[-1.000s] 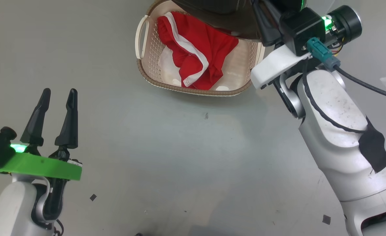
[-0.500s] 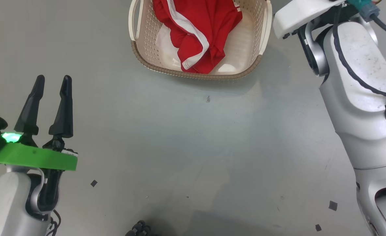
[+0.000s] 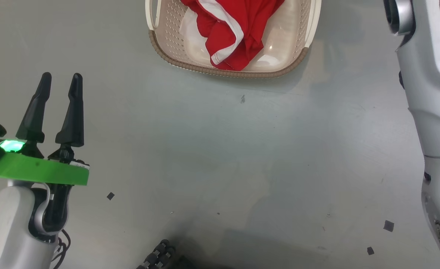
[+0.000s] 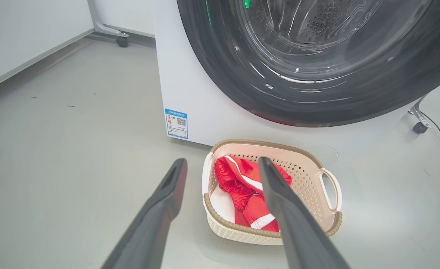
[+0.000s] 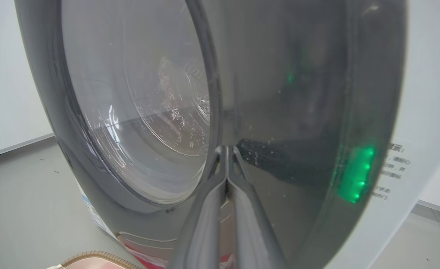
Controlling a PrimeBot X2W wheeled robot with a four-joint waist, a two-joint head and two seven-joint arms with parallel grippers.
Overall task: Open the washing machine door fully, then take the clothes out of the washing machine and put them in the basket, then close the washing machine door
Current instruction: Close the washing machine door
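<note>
The washing machine door (image 5: 298,112), across the drum opening, is met at its black rim by the right gripper (image 5: 227,150), fingers pressed together, the left gripper (image 3: 61,75) held apart. With the clothes (image 3: 238,30) in the basket (image 3: 167,33) on the floor (image 3: 220,157) before the washing machine (image 4: 190,93), closing is judged in hand; a push until latching is called for.

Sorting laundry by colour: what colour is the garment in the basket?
The clothes are bright red with white trim, clearest in the head view.
</note>
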